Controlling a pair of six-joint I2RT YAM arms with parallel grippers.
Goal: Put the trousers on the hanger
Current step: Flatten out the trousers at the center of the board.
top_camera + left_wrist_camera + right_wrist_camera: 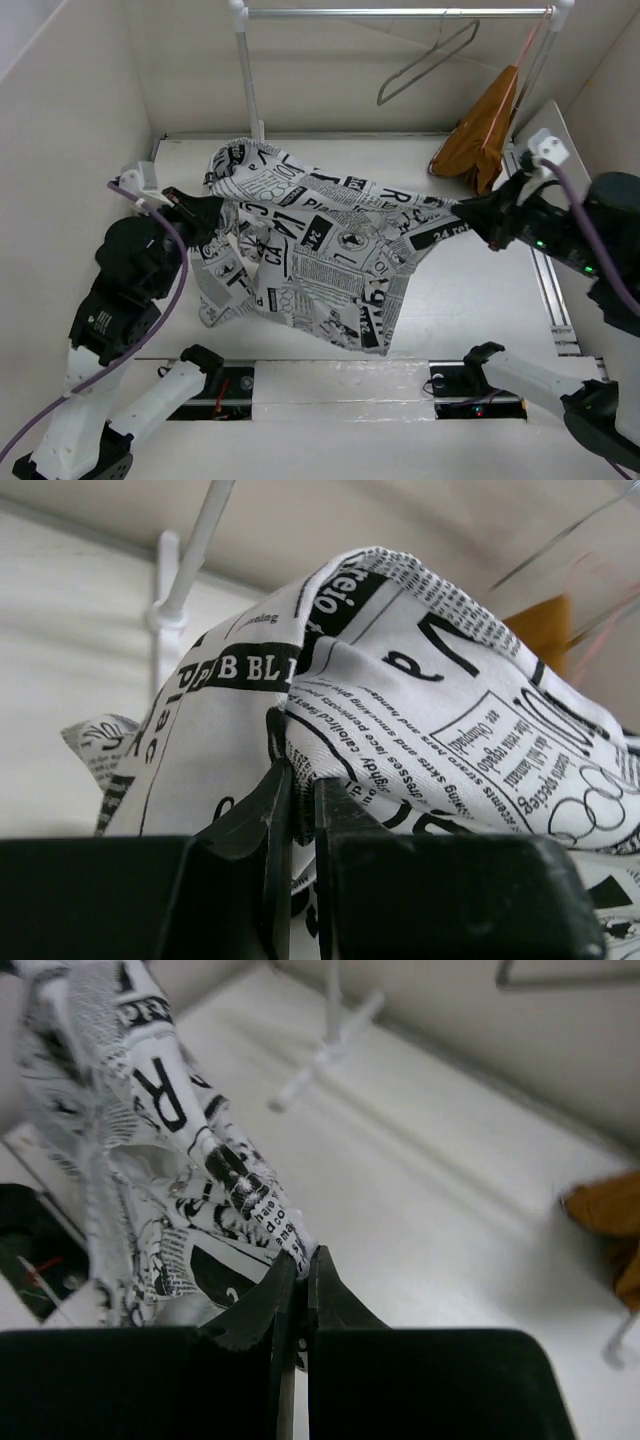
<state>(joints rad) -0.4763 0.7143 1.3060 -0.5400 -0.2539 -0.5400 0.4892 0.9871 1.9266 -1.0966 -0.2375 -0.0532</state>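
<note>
Top external view: left claw (196, 212) and right claw (470, 216) pinch the trousers (320, 262) stretched between them; next, probably let them go onto the table.

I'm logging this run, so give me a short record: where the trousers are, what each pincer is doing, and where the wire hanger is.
trousers: held up and spread between both pincers, cloth sagging below
left pincer: shut on the trousers' left edge
right pincer: shut on the trousers' right edge
hanger: bare, hooked on the rail at the back
beside it: orange-brown garment on the same rail
progress: trousers not yet on the hanger
</note>
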